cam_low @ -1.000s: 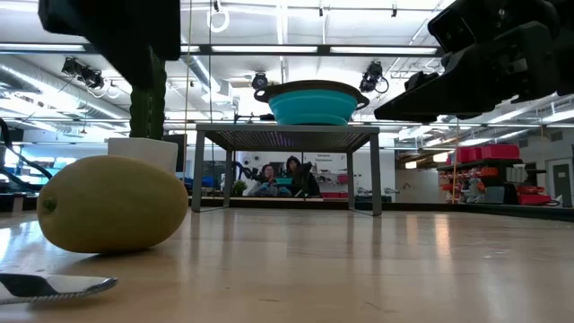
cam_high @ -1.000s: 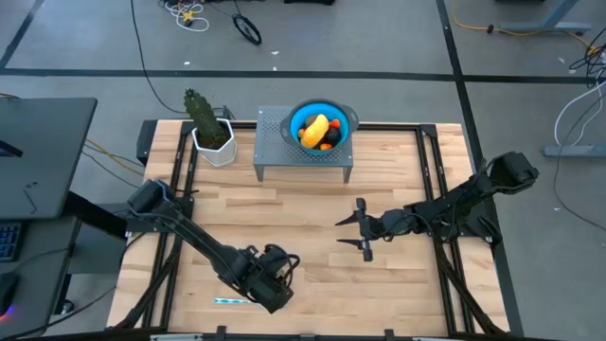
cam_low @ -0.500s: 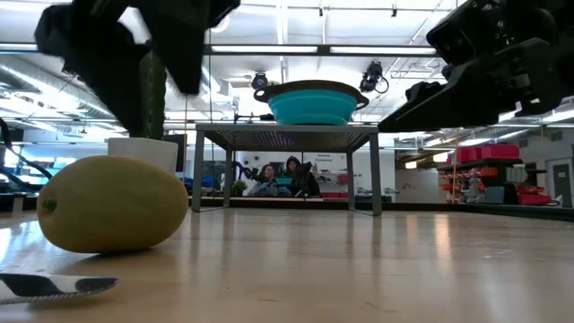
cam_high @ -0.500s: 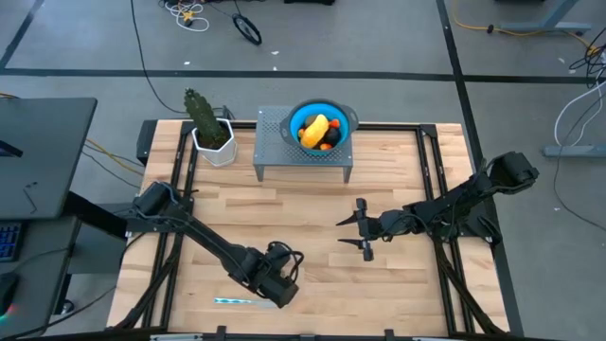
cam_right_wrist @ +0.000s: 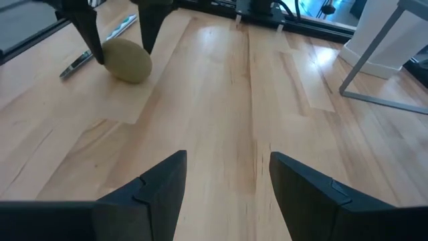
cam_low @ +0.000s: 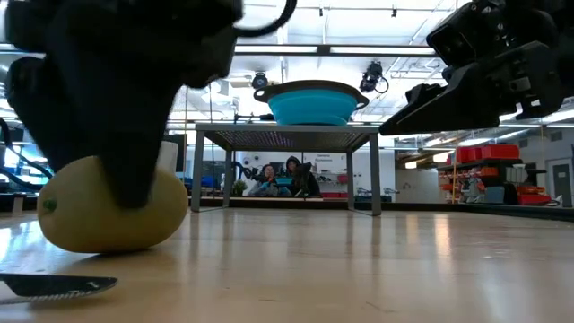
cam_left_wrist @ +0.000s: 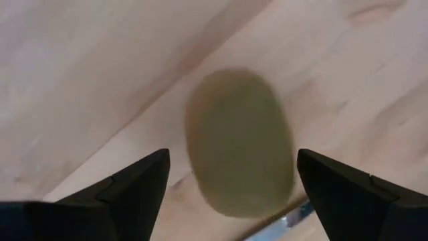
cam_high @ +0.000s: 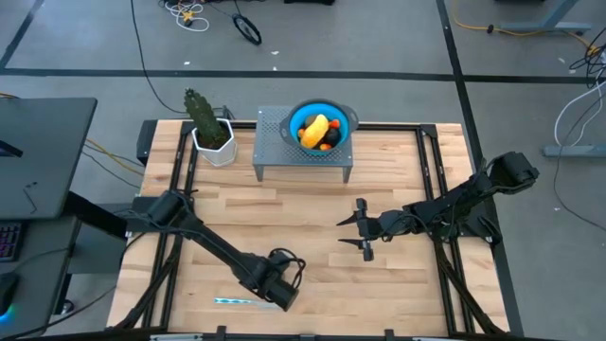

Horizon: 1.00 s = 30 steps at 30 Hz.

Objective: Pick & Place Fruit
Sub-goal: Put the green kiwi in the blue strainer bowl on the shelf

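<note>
An olive-green oval fruit (cam_left_wrist: 239, 144) lies on its side on the wooden table near the front edge, also seen in the low view (cam_low: 108, 220) and the right wrist view (cam_right_wrist: 127, 60). My left gripper (cam_left_wrist: 233, 161) is open and low over it, one finger on either side, apart from it. In the high view this gripper (cam_high: 275, 284) hides the fruit. A blue bowl (cam_high: 301, 116) on a grey stand holds a yellow-orange oblong (cam_high: 315, 127) and small orange-red and dark pieces. My right gripper (cam_high: 365, 229) hangs open above the table's middle.
A thin silver-and-blue knife (cam_high: 232, 301) lies just in front of the oval fruit, near the front edge. A cactus in a white pot (cam_high: 210, 131) stands at the far left, beside the grey stand (cam_high: 270, 156). Bare wood lies between the two grippers.
My left gripper has come down from above the oval fruit until its open fingers stand around it, shifting slightly toward the table's right. The fruit has stayed where it was.
</note>
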Each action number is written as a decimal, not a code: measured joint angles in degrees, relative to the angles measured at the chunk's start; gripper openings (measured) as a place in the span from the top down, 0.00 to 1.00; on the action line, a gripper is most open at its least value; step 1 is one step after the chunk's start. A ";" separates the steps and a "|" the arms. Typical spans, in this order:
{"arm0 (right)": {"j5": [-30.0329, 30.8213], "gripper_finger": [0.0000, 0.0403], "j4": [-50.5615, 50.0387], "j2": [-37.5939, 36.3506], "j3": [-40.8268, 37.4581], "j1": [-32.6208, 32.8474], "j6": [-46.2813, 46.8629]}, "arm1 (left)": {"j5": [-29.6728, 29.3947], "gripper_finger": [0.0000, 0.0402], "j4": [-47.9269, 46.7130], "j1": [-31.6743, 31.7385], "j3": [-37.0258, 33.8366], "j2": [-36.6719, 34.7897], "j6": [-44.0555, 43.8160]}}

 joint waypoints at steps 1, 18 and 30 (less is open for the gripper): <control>0.02 0.44 0.00 0.00 0.00 0.00 0.08 | 1.09 0.16 -0.38 0.10 -0.02 0.18 0.31; 0.02 0.44 -0.06 0.00 0.00 0.00 1.07 | 2.37 0.41 -2.07 1.61 -0.02 0.75 4.04; 0.02 0.44 -0.52 0.00 0.00 0.00 1.07 | -2.46 0.42 -2.48 4.68 -0.02 -3.58 8.73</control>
